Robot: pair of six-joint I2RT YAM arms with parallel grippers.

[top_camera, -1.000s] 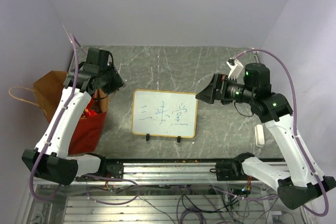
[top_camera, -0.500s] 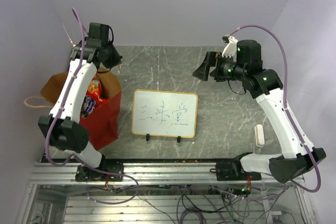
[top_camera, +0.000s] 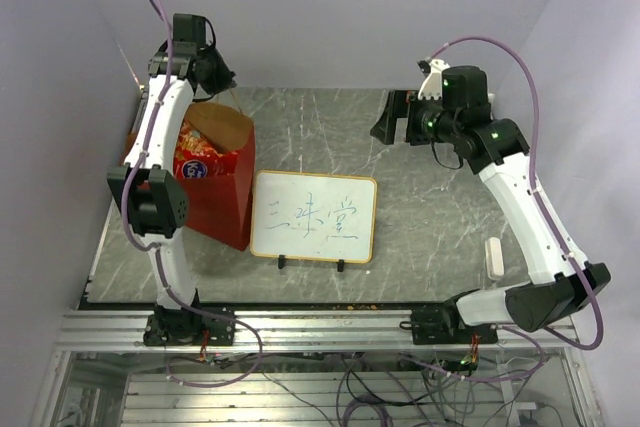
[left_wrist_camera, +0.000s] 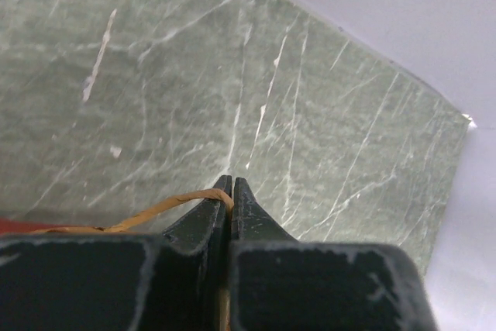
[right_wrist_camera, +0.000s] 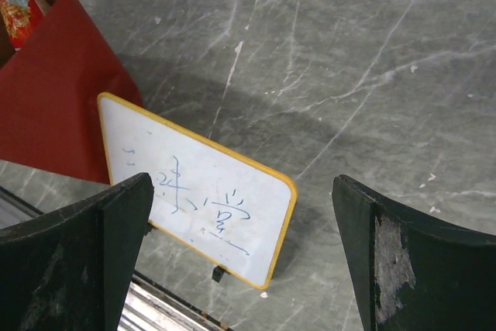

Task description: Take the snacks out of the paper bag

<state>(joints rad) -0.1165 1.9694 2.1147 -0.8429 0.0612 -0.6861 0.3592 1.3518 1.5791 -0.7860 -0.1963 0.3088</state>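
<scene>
Since a second ago, paper bag [top_camera: 225, 202] raised from a slump at the left bench edge to upright, just beside the whiteboard [top_camera: 313, 217]; left arm swung up toward the far left corner. Top external: bag's long axis vertical, mouth open upward; red chip bag [top_camera: 195, 155] showing in the mouth, other snacks not made out; left jaws above and behind the mouth, string handle [top_camera: 236, 107] running down from them to the rim; right jaws well apart, across the whiteboard, over bare bench [top_camera: 330, 137]; white block [top_camera: 494, 257] near the right edge. Left wrist: jaws shut tight on the thin tan handle, nothing else in them. Right wrist: jaws spread wide, empty; bag lies to their upper left, its mouth and the chip bag at the frame corner. Judgement: left arm nearer but occupied holding the bag up; free right jaws would need to cross leftward and descend into the mouth along the bag's vertical axis.
</scene>
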